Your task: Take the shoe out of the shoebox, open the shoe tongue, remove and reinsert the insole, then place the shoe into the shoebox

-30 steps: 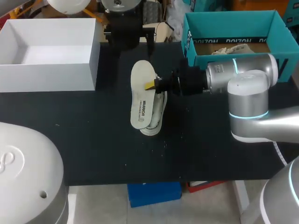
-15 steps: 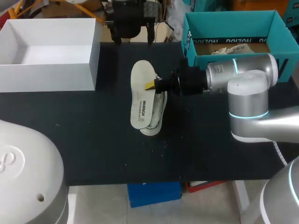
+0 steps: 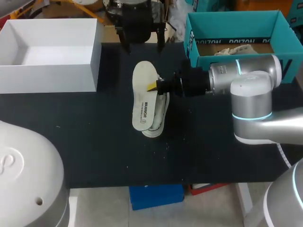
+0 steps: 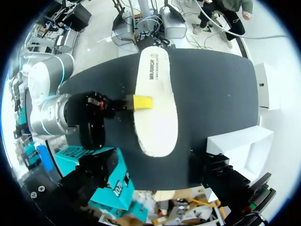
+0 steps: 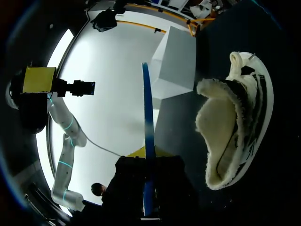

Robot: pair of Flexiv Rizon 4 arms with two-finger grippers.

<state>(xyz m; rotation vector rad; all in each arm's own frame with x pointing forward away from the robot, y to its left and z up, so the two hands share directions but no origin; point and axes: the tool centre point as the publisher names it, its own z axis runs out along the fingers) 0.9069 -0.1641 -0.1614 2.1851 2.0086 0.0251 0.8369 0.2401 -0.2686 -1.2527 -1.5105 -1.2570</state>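
**Insole Held Over the Shoe**

The white insole (image 3: 142,97) is in the middle of the head view. Its flat side faces up, and it runs up and down the frame. The right gripper (image 3: 152,87) is clamped on its right edge, and one yellow tip lies on top of it. In the right wrist view the insole shows as a thin blue edge that runs between this gripper's fingers.

The white shoe (image 3: 160,118) lies on the black table (image 3: 94,151), right under the insole. It pokes out at the insole's lower right. In the right wrist view the shoe is beside the gripper, and its fluffy lining shows at the opening. The shoe is outside both boxes.

The right arm (image 3: 246,90) comes in from the right side of the frame and reaches sideways to the insole.

The left gripper (image 3: 143,46) is at the top middle of the head view, above the insole in the frame. Its two dark fingers are spread apart and hold nothing. In the left wrist view the insole lies ahead of it, and they do not touch.

The teal shoebox (image 3: 232,19) stands open at the upper right, with crumpled paper (image 3: 236,49) inside. A white box (image 3: 94,56) stands open at the upper left.
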